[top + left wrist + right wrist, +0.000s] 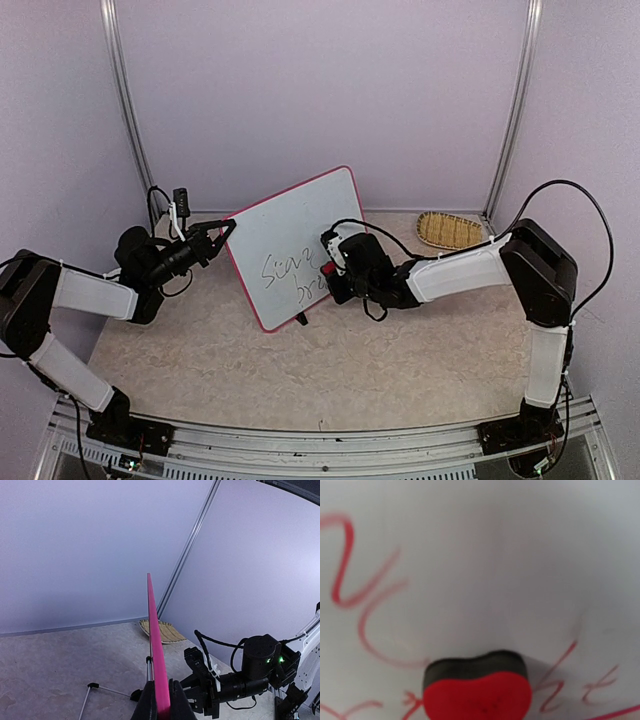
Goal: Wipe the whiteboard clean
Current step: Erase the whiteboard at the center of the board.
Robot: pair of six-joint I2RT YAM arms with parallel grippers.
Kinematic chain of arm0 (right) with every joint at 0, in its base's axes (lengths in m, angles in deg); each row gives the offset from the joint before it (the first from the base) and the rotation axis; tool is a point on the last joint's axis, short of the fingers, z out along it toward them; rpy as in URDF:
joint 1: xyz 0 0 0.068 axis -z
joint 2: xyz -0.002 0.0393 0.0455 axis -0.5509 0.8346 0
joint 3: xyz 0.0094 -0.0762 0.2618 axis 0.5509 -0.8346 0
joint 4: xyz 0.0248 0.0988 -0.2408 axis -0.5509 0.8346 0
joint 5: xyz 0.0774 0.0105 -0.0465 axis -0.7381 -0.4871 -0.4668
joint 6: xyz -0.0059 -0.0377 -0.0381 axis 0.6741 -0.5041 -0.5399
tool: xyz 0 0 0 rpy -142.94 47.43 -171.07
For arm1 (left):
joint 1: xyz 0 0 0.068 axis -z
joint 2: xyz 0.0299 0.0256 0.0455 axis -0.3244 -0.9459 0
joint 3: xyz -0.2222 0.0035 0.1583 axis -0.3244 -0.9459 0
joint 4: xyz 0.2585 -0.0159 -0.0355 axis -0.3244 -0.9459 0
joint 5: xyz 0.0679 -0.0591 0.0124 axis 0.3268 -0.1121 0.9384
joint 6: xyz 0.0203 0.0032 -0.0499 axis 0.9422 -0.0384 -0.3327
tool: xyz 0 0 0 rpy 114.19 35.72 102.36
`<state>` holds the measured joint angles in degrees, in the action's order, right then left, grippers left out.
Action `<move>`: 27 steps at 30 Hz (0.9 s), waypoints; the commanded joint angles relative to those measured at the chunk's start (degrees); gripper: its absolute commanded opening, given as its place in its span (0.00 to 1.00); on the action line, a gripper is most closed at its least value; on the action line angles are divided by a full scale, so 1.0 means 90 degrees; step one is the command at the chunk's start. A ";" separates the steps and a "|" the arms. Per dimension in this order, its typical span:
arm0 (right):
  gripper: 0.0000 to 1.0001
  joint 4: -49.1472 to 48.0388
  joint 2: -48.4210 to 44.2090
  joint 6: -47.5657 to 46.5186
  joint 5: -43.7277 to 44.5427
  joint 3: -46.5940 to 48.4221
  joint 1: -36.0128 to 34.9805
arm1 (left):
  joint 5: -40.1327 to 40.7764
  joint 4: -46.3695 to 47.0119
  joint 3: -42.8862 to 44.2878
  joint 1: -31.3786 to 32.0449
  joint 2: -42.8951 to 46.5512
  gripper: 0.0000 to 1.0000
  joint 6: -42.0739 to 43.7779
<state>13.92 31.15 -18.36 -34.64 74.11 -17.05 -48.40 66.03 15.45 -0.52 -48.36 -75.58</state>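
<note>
Right wrist: right fingers (340, 288) pinch heart-shaped eraser (477, 692) against whiteboard (470, 555); sweep across red scrawl (347, 580) (left fingers (147, 705) clamp frame (155, 645)).

The left arm (90, 295) reaches high and inward, its end effector (222, 230) pinched on the whiteboard (290, 245) at its corner. The right arm (470, 268) stretches leftward from a raised elbow, its end effector (333, 272) clamping a red eraser (477, 692).

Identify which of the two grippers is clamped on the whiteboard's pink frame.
The left gripper: its jaws pinch the framed edge of the whiteboard. The right gripper instead holds a red heart-shaped eraser at the board's written face.
</note>
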 commanded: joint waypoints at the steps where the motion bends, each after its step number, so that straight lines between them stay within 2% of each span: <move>1: 0.17 0.0066 0.0058 0.0123 -0.0115 -0.0165 -0.0071 | -0.0880 -0.0191 0.0025 0.0190 -0.0101 0.00 0.0314; 9: 0.17 0.0074 0.0073 0.0021 -0.0152 0.0136 -0.0090 | -0.0874 -0.0184 0.0024 0.0190 -0.0111 0.00 0.0318; 27: 0.18 0.0433 0.0280 -0.0472 -0.0090 0.1719 -0.0096 | -0.0870 -0.0203 0.0027 0.0190 -0.0123 0.00 0.0338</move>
<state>19.91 31.78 -21.51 -34.95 86.57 -17.47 -47.83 65.98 15.54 -0.52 -48.36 -75.41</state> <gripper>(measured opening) 0.176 0.064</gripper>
